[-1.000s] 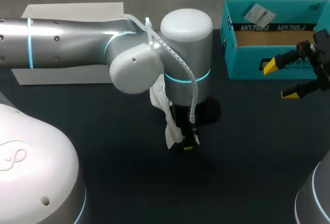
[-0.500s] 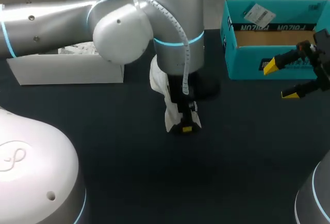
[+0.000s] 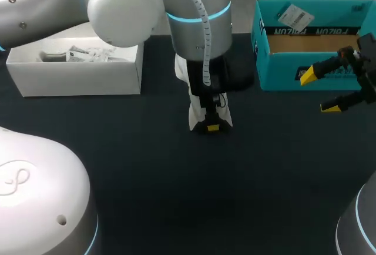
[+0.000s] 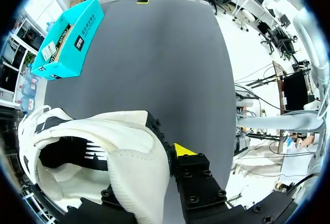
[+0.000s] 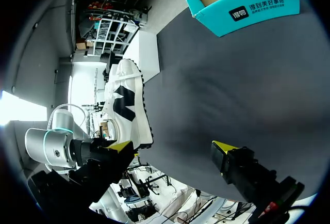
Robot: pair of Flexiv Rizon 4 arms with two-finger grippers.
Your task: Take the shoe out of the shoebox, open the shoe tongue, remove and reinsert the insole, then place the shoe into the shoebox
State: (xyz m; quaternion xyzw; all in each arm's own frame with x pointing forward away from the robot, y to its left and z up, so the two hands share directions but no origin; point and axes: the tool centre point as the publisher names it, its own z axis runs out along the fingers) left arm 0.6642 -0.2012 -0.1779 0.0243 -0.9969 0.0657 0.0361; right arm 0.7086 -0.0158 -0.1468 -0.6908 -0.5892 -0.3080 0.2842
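Note:
My left gripper (image 3: 212,127) is shut on a white shoe (image 3: 197,105) with black side markings, over the middle of the dark table. In the left wrist view the shoe's (image 4: 98,152) open collar fills the space at the gripper (image 4: 160,156); one yellow fingertip (image 4: 184,150) presses its outer wall and the other is hidden inside. The shoe (image 5: 126,105) stands on end in the right wrist view. I cannot tell whether it touches the table. My right gripper (image 3: 320,92) hangs open and empty in front of the teal shoebox (image 3: 305,67), also open in its own view (image 5: 172,149).
The teal shoebox (image 4: 67,38) (image 5: 242,2) lies open at the far right, its brown inside bare. A white open box (image 3: 76,73) holding crumpled paper stands at the far left. My left arm's bulky elbow (image 3: 123,5) hangs over that white box.
My left arm has risen and swung toward the far side, uncovering the white box. The shoe in its gripper has shifted slightly right and away. The right arm has not moved.

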